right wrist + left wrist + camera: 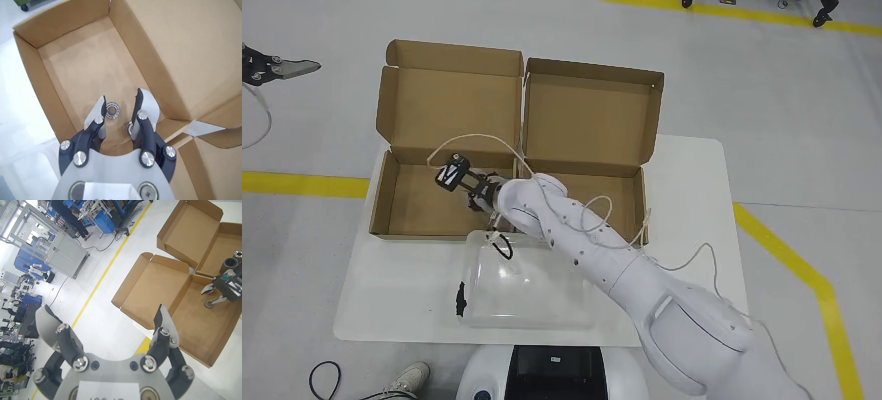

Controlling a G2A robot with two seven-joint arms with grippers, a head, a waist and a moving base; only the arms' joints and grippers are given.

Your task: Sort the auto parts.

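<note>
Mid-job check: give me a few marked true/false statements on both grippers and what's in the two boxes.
1. The right gripper is open above the first box. True.
2. It grips a bearing. False: both bearings lie loose on the box floor.
3. The left gripper hangs over the table. False: it is open, out over the workshop floor beside the table.
4. The second box holds two cylindrical parts. True.
</note>
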